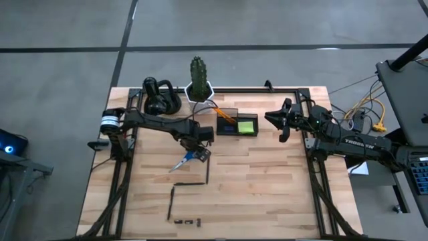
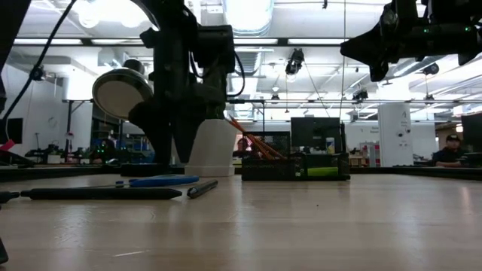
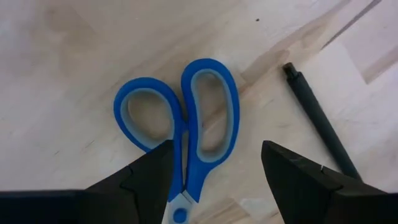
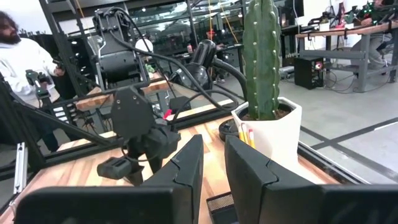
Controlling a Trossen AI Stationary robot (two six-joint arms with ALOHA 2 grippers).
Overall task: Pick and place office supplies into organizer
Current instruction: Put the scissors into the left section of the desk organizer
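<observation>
At the near edge of the pale wooden plank table (image 1: 267,194) lie a few tiny black clips (image 1: 186,221), with a dark pen (image 1: 171,201) just beyond them and another dark pen (image 1: 188,183) a little farther in. Past these, the blue-handled scissors (image 3: 186,124) lie flat on the wood, a third dark pen (image 3: 320,121) beside them. The left gripper (image 3: 214,171) hangs right over the scissors with its fingers spread wide, one finger (image 3: 149,177) across the handle near the pivot, the other over bare wood (nothing is held). Farther back stands the small dark mesh organizer box (image 1: 227,131), holding a lime-green sticky-note pad (image 1: 247,126) in one compartment and thin orange pencils (image 1: 226,115) leaning out of the other. The right gripper (image 1: 283,120) waits in the air just beside the organizer, fingers nearly together and holding nothing. At the far edge sit a white hexagonal pot with a green cactus (image 1: 198,79) and a black rounded gadget (image 1: 160,99).
</observation>
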